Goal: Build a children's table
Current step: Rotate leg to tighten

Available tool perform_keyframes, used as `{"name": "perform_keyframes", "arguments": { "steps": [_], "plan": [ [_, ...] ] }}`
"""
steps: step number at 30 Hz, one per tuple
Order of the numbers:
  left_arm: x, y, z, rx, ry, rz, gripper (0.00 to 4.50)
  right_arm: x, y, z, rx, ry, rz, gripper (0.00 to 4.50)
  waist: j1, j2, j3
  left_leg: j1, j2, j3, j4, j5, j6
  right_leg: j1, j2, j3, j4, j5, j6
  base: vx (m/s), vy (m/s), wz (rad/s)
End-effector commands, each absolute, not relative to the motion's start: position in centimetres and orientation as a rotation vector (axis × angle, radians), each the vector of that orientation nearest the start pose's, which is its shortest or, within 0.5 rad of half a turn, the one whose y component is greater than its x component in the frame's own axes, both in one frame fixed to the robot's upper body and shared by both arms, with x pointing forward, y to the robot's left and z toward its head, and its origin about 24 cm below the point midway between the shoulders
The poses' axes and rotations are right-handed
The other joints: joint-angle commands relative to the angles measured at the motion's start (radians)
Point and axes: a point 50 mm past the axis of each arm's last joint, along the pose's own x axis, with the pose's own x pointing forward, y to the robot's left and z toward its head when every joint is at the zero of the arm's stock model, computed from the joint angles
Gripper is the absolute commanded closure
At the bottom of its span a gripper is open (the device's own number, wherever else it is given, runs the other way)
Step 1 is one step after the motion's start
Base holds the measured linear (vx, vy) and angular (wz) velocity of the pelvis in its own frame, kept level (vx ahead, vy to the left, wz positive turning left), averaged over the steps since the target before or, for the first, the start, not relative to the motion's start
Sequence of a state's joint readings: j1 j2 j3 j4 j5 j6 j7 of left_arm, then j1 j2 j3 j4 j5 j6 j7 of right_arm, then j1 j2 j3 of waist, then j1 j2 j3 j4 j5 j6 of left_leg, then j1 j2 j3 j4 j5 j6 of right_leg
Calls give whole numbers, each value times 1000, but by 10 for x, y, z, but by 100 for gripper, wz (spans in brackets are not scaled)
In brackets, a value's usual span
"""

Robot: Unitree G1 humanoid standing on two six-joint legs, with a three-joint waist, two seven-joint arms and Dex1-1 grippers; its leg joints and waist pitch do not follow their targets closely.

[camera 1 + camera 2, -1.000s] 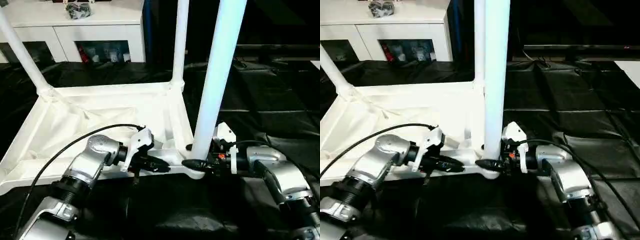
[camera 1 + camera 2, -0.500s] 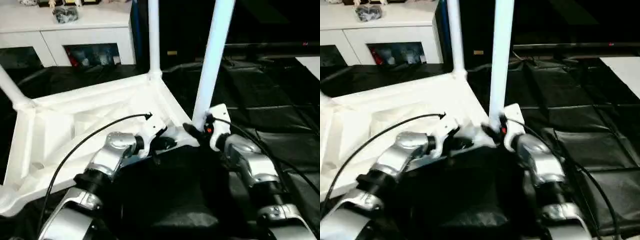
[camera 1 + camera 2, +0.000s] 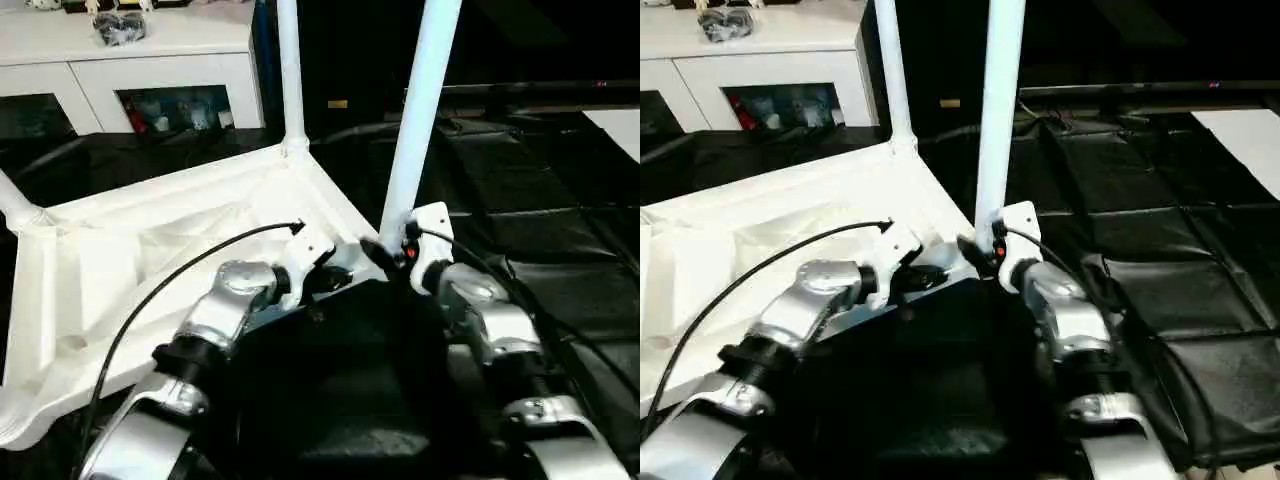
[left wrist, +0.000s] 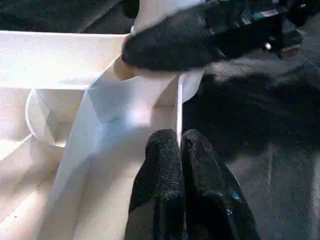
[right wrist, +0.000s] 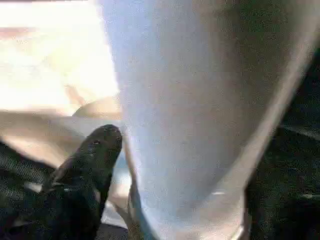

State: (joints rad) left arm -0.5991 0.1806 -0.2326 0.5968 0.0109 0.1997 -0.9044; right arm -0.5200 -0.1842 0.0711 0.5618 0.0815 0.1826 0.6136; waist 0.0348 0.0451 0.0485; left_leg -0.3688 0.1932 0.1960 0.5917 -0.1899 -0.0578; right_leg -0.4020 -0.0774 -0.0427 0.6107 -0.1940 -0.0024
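Note:
The white tabletop [image 3: 130, 260] lies upside down with its ribbed underside up. Three white legs stand in its corner sockets: a near one [image 3: 420, 110], a back one [image 3: 290, 80] and a far-left one [image 3: 15, 205]. My left gripper [image 3: 340, 278] is at the near edge beside the near corner. In the left wrist view it [image 4: 180, 145] is shut on the thin rim [image 4: 178, 105]. My right gripper [image 3: 385, 250] sits at the foot of the near leg, which rises close in front of the right wrist camera [image 5: 200, 100]. Whether it presses the leg is unclear.
A white cabinet [image 3: 150, 60] with glass doors stands at the back left, with a dark bundle [image 3: 120, 28] on top. Black padded mats [image 3: 560, 200] cover the floor around the table. A black cable [image 3: 180, 275] loops over my left forearm.
The tabletop has swung round, its near edge now running slantwise. Both arms came in with it and now reach forward instead of from the sides. The view has also shifted slightly.

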Motion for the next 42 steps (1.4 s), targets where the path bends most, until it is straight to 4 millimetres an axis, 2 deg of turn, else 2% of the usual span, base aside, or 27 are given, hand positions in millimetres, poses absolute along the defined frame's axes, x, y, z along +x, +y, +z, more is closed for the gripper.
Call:
{"name": "perform_keyframes", "arguments": {
  "steps": [1, 5, 6, 7, 8, 9, 15, 19, 20, 23, 29, 35, 38, 39, 40, 42],
  "plan": [
    [321, 77, 58, 232, 298, -1217, 450, 317, -105, 37, -104, 307, 919, 80, 10, -21, -65, 6, 30, -13, -57, -129, 92, 55, -58, 35, -69, -108, -253, 0, 0, 0],
    [315, 86, 57, 238, 320, -1295, 450, 307, -117, 43, -104, 292, 1046, 80, 14, -19, -62, 8, 34, -13, -60, -150, 93, 52, -56, 35, -70, -124, -258, 0, 0, 0],
    [313, 89, 57, 239, 327, -1326, 450, 304, -121, 45, -112, 287, 1087, 80, 16, -2, -63, 10, 34, -14, -60, -161, 84, 50, -58, 35, -69, -135, -261, 0, 0, 0],
    [313, 89, 57, 239, 327, -1326, 450, 304, -121, 45, -112, 287, 1087, 80, 15, -8, -61, 10, 35, -13, -61, -172, 83, 49, -56, 34, -75, -143, -259, 0, 0, 0],
    [310, 97, 58, 248, 349, -1372, 450, 297, -131, 49, -110, 294, 1162, 80, 18, -14, -62, 8, 35, -14, -61, -168, 81, 53, -57, 35, -71, -131, -261, 0, 0, 0],
    [309, 100, 58, 252, 355, -1387, 450, 295, -134, 50, -108, 297, 1188, 80, 20, -11, -63, 9, 35, -14, -60, -171, 82, 53, -56, 34, -70, -133, -262, 0, 0, 0],
    [299, 109, 61, 223, 389, -1507, 450, 285, -147, 57, -71, 326, 1307, 135, 33, -14, -64, 9, 38, -12, -59, -150, 90, 50, -56, 34, -65, -109, -274, 0, 0, 0],
    [295, 111, 62, 211, 398, -1536, 450, 280, -149, 57, -49, 361, 1360, 166, 41, -11, -63, 12, 40, -12, -60, -153, 83, 47, -56, 34, -67, -126, -272, 0, 0, 0],
    [295, 112, 62, 211, 401, -1540, 450, 278, -150, 58, -43, 372, 1379, 186, 45, -12, -64, 13, 39, -12, -60, -155, 79, 47, -57, 35, -67, -131, -269, 0, 0, 0],
    [294, 114, 62, 214, 408, -1539, 450, 277, -149, 57, -36, 383, 1395, 193, 51, -13, -63, 12, 38, -12, -60, -155, 69, 47, -58, 35, -66, -138, -261, 0, 0, 0],
    [295, 117, 62, 224, 419, -1527, 450, 274, -148, 57, -18, 393, 1406, 201, 51, -14, -65, 10, 37, -13, -60, -141, 67, 49, -57, 35, -65, -126, -255, 0, 0, 0],
    [298, 115, 60, 230, 415, -1476, 450, 275, -146, 50, -11, 384, 1319, 201, 51, -15, -64, 9, 36, -13, -59, -145, 66, 47, -58, 35, -68, -141, -249, 0, 0, 0],
    [305, 110, 59, 199, 392, -1400, 450, 283, -145, 41, -4, 373, 1181, 201, 44, -16, -62, 9, 33, -14, -61, -170, 46, 45, -60, 35, -74, -191, -240, 0, 0, 0],
    [311, 106, 59, 201, 380, -1332, 450, 291, -143, 35, -6, 353, 1068, 201, 40, -14, -61, 12, 32, -14, -63, -188, 35, 44, -59, 35, -79, -229, -227, 0, 0, 0],
    [311, 106, 59, 201, 380, -1332, 450, 291, -143, 35, -6, 353, 1068, 201, 40, -14, -61, 12, 32, -14, -63, -188, 35, 44, -59, 35, -79, -229, -227, 0, 0, 0],
    [324, 97, 57, 230, 366, -1194, 450, 305, -140, 23, 11, 370, 854, 201, 28, -13, -60, 12, 29, -18, -66, -193, 16, 44, -58, 33, -80, -243, -219, 0, 0, 0]
  ]
}}
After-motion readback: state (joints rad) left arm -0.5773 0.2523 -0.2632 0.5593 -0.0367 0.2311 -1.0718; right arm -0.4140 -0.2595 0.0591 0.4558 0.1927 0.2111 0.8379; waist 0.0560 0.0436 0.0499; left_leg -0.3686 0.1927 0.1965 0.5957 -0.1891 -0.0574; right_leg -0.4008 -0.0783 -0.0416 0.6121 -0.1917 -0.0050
